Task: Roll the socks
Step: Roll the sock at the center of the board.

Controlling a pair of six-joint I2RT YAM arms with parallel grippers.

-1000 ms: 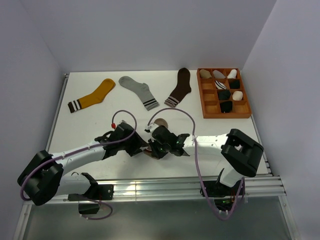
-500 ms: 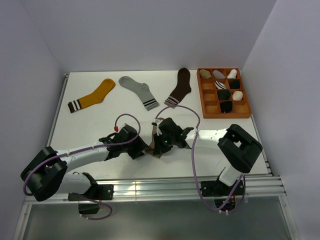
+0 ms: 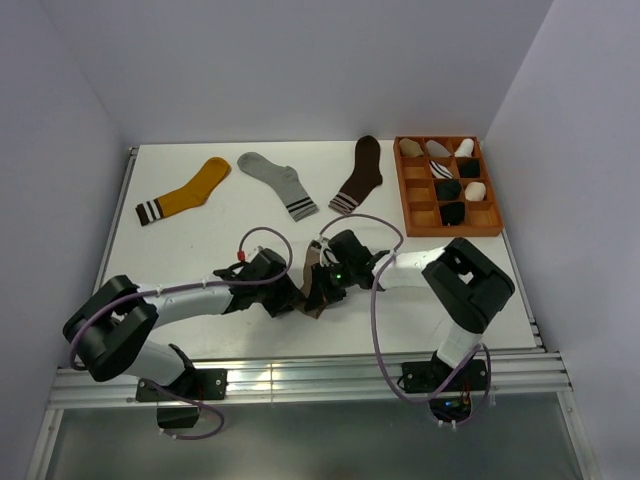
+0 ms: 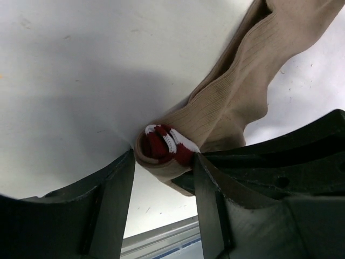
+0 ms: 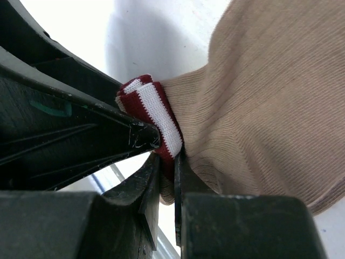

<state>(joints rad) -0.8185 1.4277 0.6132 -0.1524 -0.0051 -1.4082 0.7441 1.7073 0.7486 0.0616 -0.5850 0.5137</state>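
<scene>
The taupe sock (image 3: 311,268) with the maroon-and-white cuff lies at the table's near middle, its cuff end rolled up. My left gripper (image 3: 294,296) comes from the left. In the left wrist view the rolled cuff (image 4: 164,148) sits between the two fingertips of the left gripper (image 4: 163,162) and touches both. My right gripper (image 3: 322,290) comes from the right. In the right wrist view the right gripper (image 5: 167,162) is pinched shut on the maroon-and-white cuff (image 5: 153,116), with the taupe fabric (image 5: 259,102) spreading away to the right.
A mustard sock (image 3: 190,190), a light grey sock (image 3: 275,180) and a dark brown sock (image 3: 362,172) lie along the far side. A wooden compartment tray (image 3: 455,232) at the far right holds several rolled socks, black, striped and pale. Metal rails (image 3: 300,375) run along the near edge.
My left gripper has moved right up to the sock's roll. My right arm has swung its elbow farther back and left. The sock is now bunched between the two grippers.
</scene>
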